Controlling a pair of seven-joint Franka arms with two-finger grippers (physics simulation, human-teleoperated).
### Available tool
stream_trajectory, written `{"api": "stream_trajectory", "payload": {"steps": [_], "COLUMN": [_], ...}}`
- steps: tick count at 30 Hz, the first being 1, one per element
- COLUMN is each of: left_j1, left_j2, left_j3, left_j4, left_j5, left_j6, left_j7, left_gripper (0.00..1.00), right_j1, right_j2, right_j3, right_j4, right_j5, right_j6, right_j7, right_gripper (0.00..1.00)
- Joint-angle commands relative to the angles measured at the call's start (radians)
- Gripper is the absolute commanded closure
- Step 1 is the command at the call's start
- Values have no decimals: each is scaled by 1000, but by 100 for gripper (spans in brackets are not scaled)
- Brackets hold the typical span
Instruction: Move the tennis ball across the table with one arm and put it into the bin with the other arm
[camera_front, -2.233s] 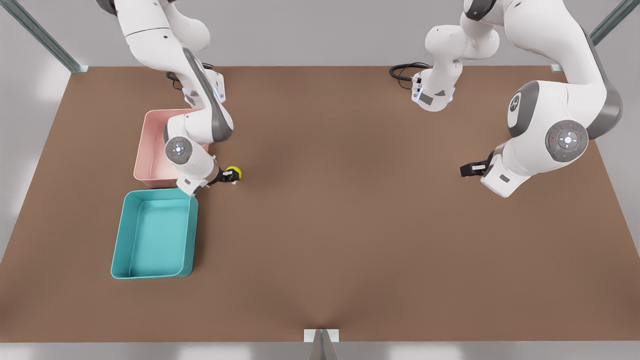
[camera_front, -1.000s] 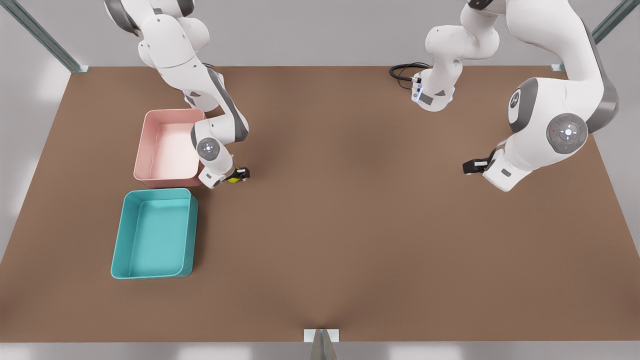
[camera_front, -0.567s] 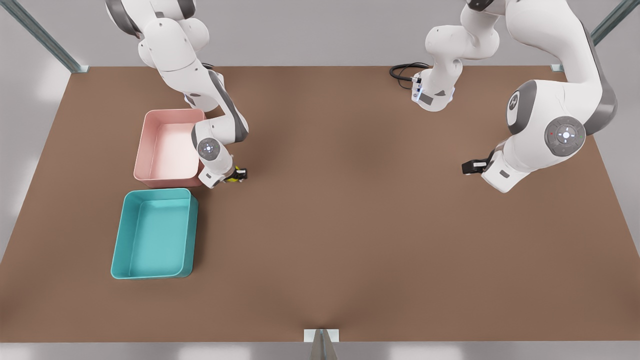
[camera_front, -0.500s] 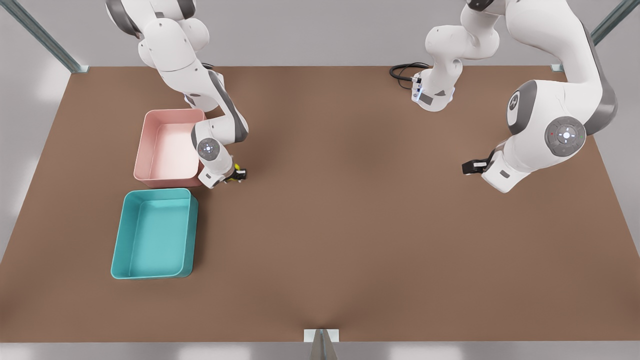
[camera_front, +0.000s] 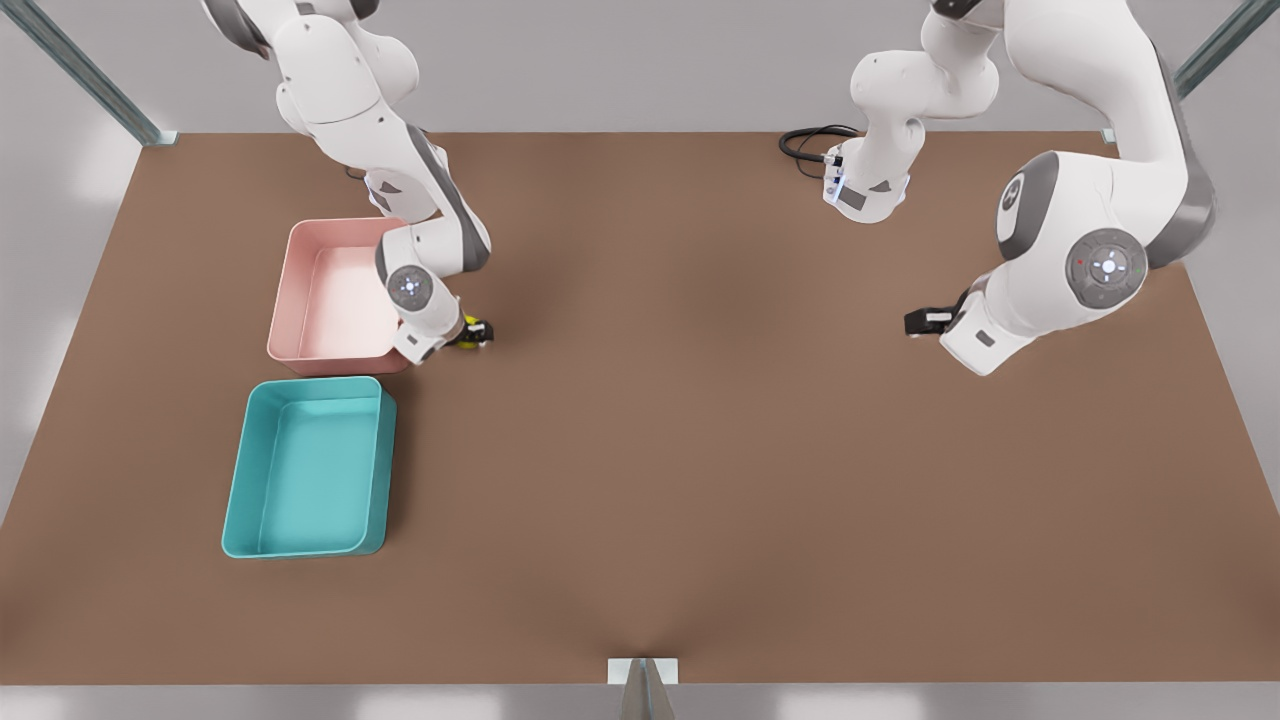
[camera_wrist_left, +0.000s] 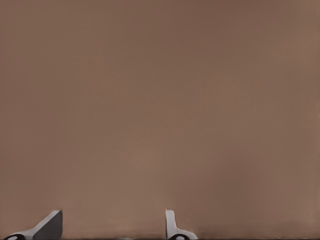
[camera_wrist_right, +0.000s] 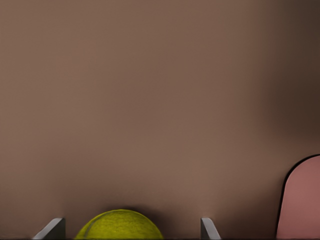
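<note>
The yellow-green tennis ball (camera_front: 462, 335) sits between the fingers of my right gripper (camera_front: 477, 333), which is open around it just beside the pink tub's near corner, at the front view's left. In the right wrist view the tennis ball (camera_wrist_right: 119, 226) shows as a cap between my right gripper's (camera_wrist_right: 132, 222) two grey fingertips. The teal bin (camera_front: 380, 470) stands on the brown table (camera_front: 700, 450), nearer the camera than the ball, with nothing in it. My left gripper (camera_front: 915, 322) hovers open over bare table at the front view's right, and its fingers (camera_wrist_left: 52, 225) hold nothing.
A pale pink tub (camera_front: 300, 232) stands directly behind the teal bin; its edge (camera_wrist_right: 302, 200) shows in the right wrist view. A black cable (camera_front: 805, 140) lies by the far arm base. Wide brown tabletop stretches between the two arms.
My right gripper came down over the ball, stayed still on it, and has now shifted slightly toward the table's far side with the ball. The left arm drifted a little toward the front view's left.
</note>
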Motion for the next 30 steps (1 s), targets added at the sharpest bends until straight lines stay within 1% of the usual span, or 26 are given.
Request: {"api": "stream_trajectory", "payload": {"steps": [1,13,14,15,16,17,19,23,26,30], "left_j1": [3,-3,-2,-2,-2,-2,-2,-2,-2,0], "left_j2": [-2,-4,-2,-2,-2,-2,-2,-1,-1,-1], "left_j3": [-14,-22,-36,-39,-41,-41,-41,-41,-41,-41], "left_j4": [1,9,9,9,9,9,9,9,9,9], "left_j5": [-12,-12,-12,-12,-12,-12,-12,-12,-12,-12], "left_j6": [-63,-93,-93,-93,-93,-93,-93,-93,-93,-106], "left_j7": [-44,-47,-50,-61,-67,-68,-68,-68,-68,-68], "left_gripper": [0,0,0,0,0,0,0,0,0,0], "right_j1": [9,29,30,36,38,36,36,35,19,-71], "right_j2": [-1,39,37,39,39,39,39,27,-10,-39], "right_j3": [0,0,0,0,0,0,0,0,-3,-9], "right_j4": [-6,-11,-11,-11,-11,-9,-3,1,12,113], "right_j5": [2,2,2,2,2,2,2,2,2,0], "right_j6": [-6,31,31,31,31,31,31,20,-12,-118], "right_j7": [-17,-9,-9,-9,-9,-9,-9,-12,-26,-118], "right_gripper": [0,0,0,2,21,34,42,43,43,43]}}
